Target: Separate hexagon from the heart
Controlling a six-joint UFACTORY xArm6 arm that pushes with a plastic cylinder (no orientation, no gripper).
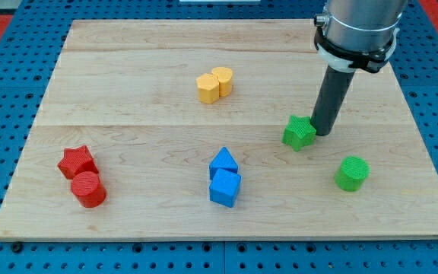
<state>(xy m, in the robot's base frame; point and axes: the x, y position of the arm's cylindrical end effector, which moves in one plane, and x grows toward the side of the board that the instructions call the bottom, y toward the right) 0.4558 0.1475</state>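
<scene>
Dark upright rod, my tip (324, 134) touching the green star (299, 133).

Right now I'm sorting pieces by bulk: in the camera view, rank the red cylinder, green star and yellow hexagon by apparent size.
1. red cylinder, though it sits nearest the view's bottom.
2. green star.
3. yellow hexagon.

A red star block (77, 161) is lying at the view's left of the wooden desk (128, 68), touching a red cylinder (89, 189). Two blue blocks (224, 177) are sitting together. A green star block (299, 132) and a green cylinder (352, 173) are standing apart.
</scene>
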